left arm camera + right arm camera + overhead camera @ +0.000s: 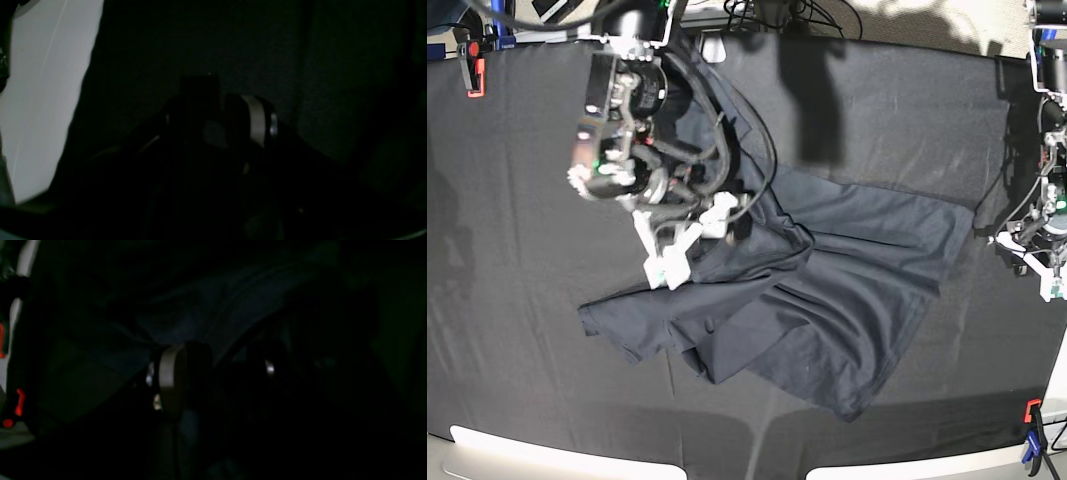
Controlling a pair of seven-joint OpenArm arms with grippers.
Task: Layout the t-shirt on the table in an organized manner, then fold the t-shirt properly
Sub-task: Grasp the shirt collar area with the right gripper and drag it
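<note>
**Inspector:** Step in hand?

**Assessor:** Laying out, by my judgement; no fold has begun. The t-shirt lies crumpled across the middle of the table, on the black cloth, one portion bunched up under the right arm.

**Inspector:** Pincers?

**Assessor:** The right gripper stands over the shirt's upper left portion, jaws spread, white fingertips at the fabric. I see no cloth pinched between them. The left gripper sits at the right side of the table, well apart from the shirt; the base view shows it small, and the wrist view is too dark, so I judge it spread but empty.

**Inspector:** Condition of the garment?

**Assessor:** Dark charcoal, thin, faintly shiny, heavily creased. One sleeve points toward the near left; the hem end skews toward the near right.

**Inspector:** Next requirement?

**Assessor:** Likely a pinch on the bunched fabric, then a pull outward to flatten.
</note>
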